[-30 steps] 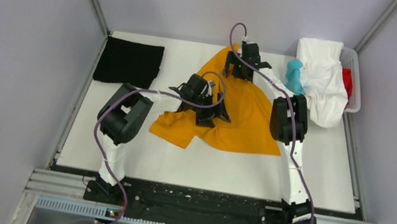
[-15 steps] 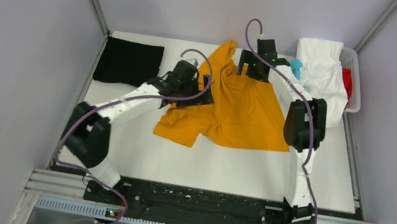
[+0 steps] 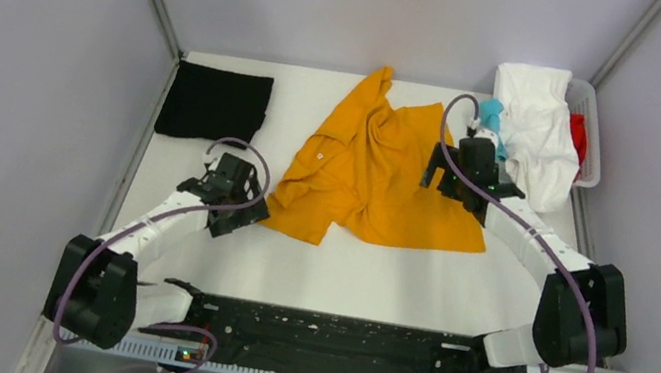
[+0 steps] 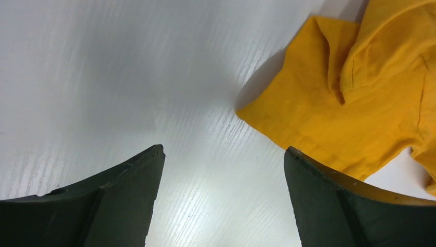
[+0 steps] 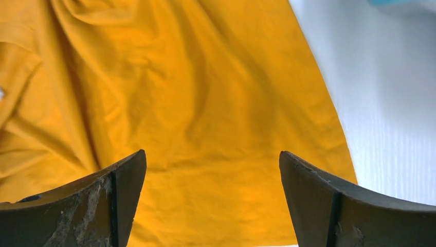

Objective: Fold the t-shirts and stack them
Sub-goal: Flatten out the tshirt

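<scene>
Nearest the arm bases, the left gripper hangs over bare white table with its jaws spread wide and nothing between them. The corner of a sleeve of the mustard-orange t-shirt lies just beyond its right finger. Across the table, the right gripper is poised above the right part of the same shirt, its jaws equally wide apart and holding no cloth. The orange shirt lies rumpled and unfolded across the middle of the table, one end reaching towards the far edge. At the far left corner a black t-shirt lies folded flat, well apart from the orange one. At the far right a white t-shirt spills over a white basket, with teal cloth showing beside it and red cloth inside.
</scene>
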Action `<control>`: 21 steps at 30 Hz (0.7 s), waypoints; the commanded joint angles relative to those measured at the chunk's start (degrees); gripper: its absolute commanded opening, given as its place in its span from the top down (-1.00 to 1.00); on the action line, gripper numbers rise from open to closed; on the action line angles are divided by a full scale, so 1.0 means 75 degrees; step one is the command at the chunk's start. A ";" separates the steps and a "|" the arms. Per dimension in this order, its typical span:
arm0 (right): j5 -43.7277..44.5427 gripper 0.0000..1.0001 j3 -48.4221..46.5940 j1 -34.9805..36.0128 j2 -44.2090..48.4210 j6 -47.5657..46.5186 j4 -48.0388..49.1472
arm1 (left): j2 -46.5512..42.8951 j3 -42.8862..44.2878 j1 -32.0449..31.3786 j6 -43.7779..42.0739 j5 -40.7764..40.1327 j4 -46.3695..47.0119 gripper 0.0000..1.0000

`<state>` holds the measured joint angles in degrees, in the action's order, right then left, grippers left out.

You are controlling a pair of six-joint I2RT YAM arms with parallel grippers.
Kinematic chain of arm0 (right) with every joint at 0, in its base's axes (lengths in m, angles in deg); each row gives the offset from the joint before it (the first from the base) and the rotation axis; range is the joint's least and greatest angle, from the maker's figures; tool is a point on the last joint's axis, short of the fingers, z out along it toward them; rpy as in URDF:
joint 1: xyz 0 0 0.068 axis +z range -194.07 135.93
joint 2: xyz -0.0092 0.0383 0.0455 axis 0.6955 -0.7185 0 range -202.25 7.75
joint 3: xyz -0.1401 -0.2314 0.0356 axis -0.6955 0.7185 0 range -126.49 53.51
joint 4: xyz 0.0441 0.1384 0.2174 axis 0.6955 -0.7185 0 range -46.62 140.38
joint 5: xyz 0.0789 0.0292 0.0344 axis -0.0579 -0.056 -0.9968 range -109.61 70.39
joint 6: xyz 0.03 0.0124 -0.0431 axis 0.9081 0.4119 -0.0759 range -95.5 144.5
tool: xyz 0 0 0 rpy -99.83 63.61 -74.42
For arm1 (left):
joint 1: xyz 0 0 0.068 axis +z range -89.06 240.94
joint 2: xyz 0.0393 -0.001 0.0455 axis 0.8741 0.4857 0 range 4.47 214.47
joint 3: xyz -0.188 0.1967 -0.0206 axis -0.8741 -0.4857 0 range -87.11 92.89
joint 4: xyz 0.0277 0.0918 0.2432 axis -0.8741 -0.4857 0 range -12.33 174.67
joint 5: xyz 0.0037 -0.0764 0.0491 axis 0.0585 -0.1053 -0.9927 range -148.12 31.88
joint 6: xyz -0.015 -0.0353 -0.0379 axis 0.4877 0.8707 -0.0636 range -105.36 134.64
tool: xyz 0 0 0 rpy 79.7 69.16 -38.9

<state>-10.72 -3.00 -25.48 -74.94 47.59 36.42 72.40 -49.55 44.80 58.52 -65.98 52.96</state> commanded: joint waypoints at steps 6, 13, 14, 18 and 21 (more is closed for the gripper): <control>0.0685 -0.97 0.0668 -0.0020 0.0352 0.0377 -0.0099 | 0.1170 0.0738 0.0099 -0.0391 0.0515 0.0710 -0.64; 0.1229 -0.97 0.0909 -0.0021 0.0775 0.0384 -0.0768 | 0.2174 0.0996 0.0092 -0.0595 0.0747 0.0902 -0.41; 0.1279 -0.97 0.0948 -0.0018 0.0879 0.0395 -0.0820 | 0.2296 0.1052 0.0091 -0.0614 0.0817 0.0901 -0.36; 0.1511 -0.97 0.1160 -0.0021 0.1328 0.0438 -0.0973 | 0.2599 0.1083 0.0090 -0.0693 0.0965 0.0970 -0.21; 0.1725 -0.97 0.1238 -0.0024 0.1648 0.0476 -0.1138 | 0.2678 0.1105 0.0090 -0.0854 0.1119 0.0920 -0.08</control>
<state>-1.61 5.99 -25.50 -66.55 50.24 29.56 90.34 -41.22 45.30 53.84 -60.25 59.02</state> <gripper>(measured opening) 0.985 0.554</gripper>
